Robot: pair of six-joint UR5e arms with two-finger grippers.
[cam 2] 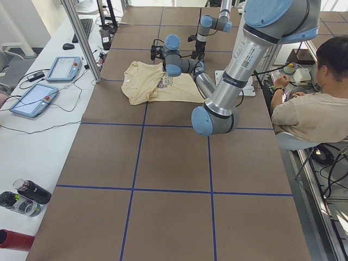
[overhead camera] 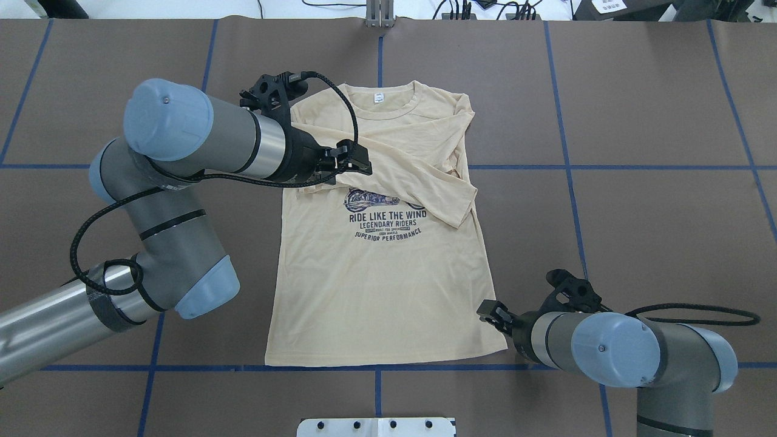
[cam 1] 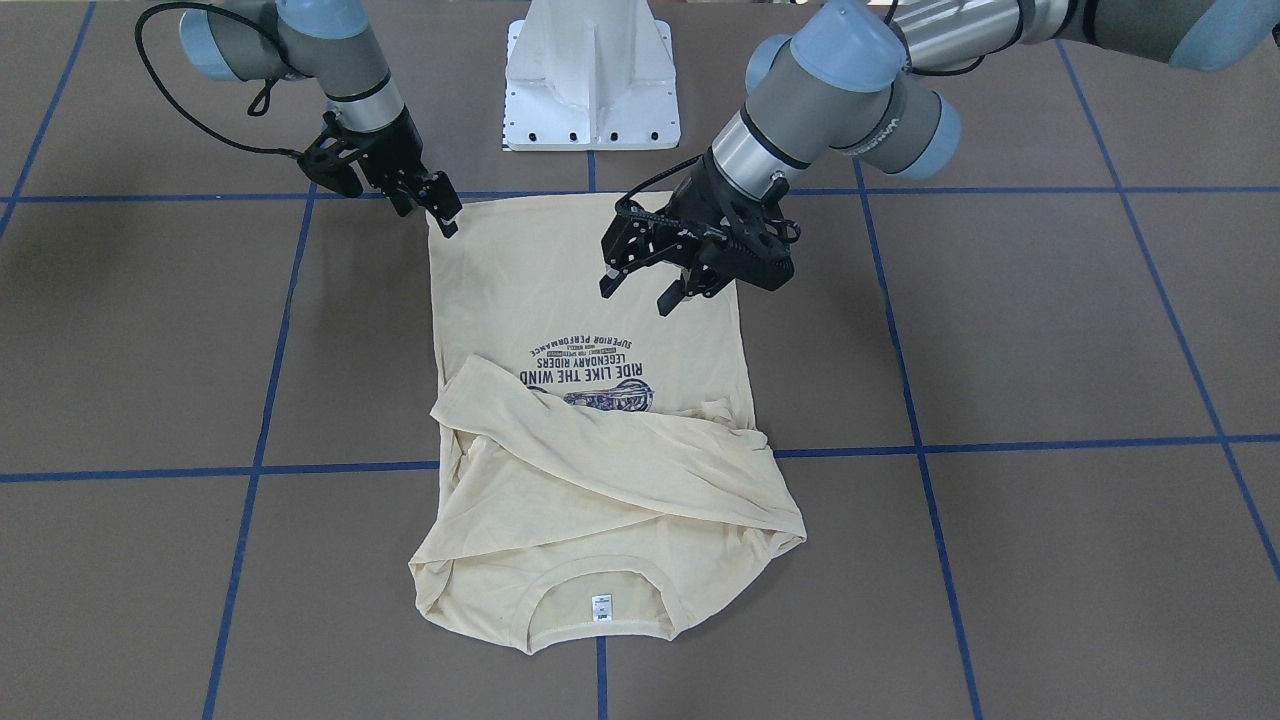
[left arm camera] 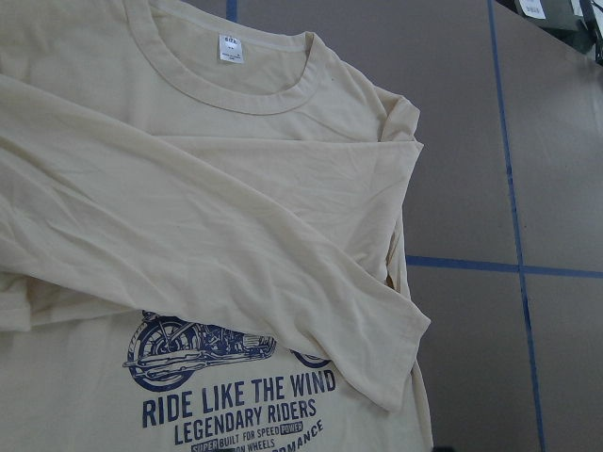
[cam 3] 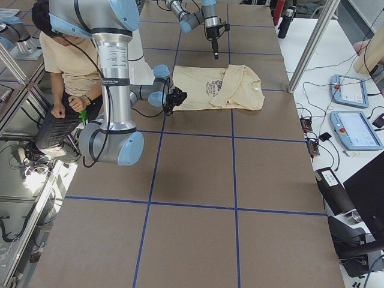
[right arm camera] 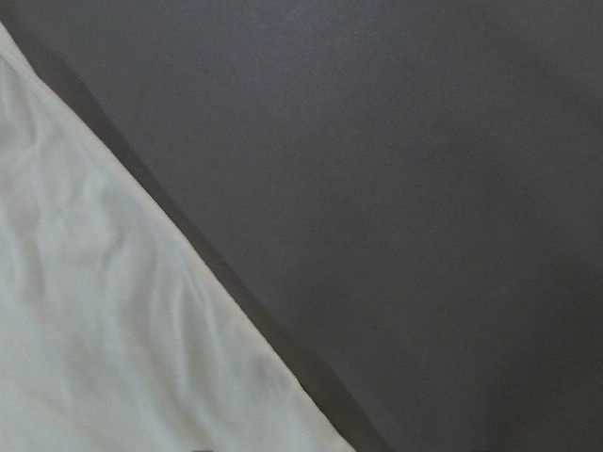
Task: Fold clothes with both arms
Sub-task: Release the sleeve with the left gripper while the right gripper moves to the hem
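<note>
Shirt (overhead camera: 376,291) of thin cream-yellow knit lies flat and front-up on the brown matte table (overhead camera: 637,212), beneath the left gripper and just beside the right one. Its straight hem runs along a blue tape line (overhead camera: 212,368) on the robot's side. The side edges flare slightly toward that hem, and wide mat stretches away on each gripper's outer side.

The left arm (overhead camera: 200,130), made of grey and silver tubes with light-blue caps, reaches in over the shirt's chest. The right arm (overhead camera: 613,349) sits low by a hem corner.

A long sleeve (overhead camera: 425,188) is folded slantwise across the chest and softly wrinkled. Its cuff ends beyond the left gripper, toward the right arm's side, and more folded cloth lies under it near the collar.

The left gripper (cam 1: 638,296) hangs raised over the cloth, its two black fingers apart with nothing between them. The right gripper (cam 1: 447,218) points down at the hem corner, right at the fabric's edge. Its fingers are parted.

A navy motorcycle print (overhead camera: 387,221) sits just past the left gripper, partly covered by the sleeve. The ribbed round collar (overhead camera: 388,112) lies on the shirt's far side from both grippers, with a small white label (overhead camera: 379,97) inside it.
</note>
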